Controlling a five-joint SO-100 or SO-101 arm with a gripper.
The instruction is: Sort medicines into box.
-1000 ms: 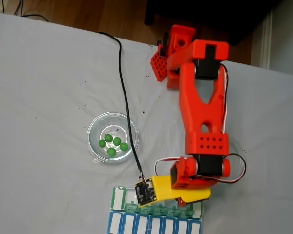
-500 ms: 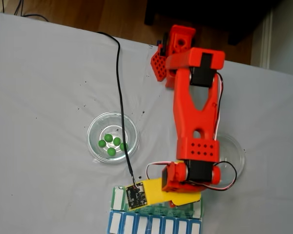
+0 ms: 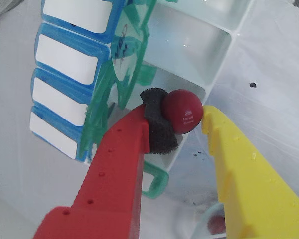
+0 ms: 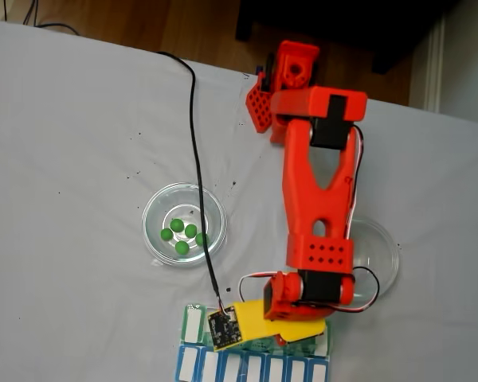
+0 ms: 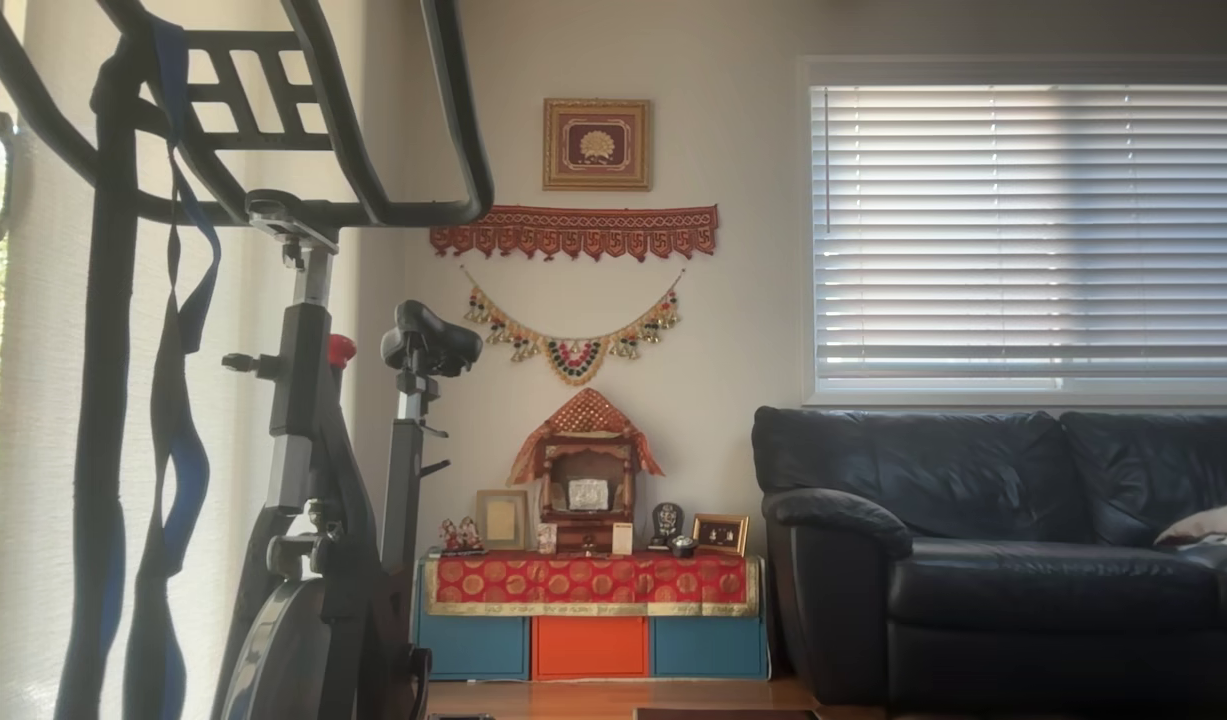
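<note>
In the wrist view my gripper [image 3: 183, 119] is shut on a dark red medicine ball [image 3: 183, 110]. The ball sits between the black foam pad on the red finger [image 3: 120, 164] and the yellow finger [image 3: 239, 169]. It hangs just over an open compartment of the box [image 3: 187, 40], the green row with its lids tipped up. In the fixed view the gripper [image 4: 261, 328] is low over the box [image 4: 193, 322] near the table's front edge. Several green medicine balls [image 4: 183, 233] lie in a glass dish [image 4: 155, 208].
A blue row of compartments [image 3: 65, 64] [image 4: 255, 368] adjoins the box. A second glass dish [image 4: 380, 253], half hidden by the arm, holds another red ball [image 3: 217, 224]. A black cable [image 4: 197, 159] runs across the white cloth to the wrist camera.
In the fixed view the arm has swung left and the gripper has moved left and down, along the green row.
</note>
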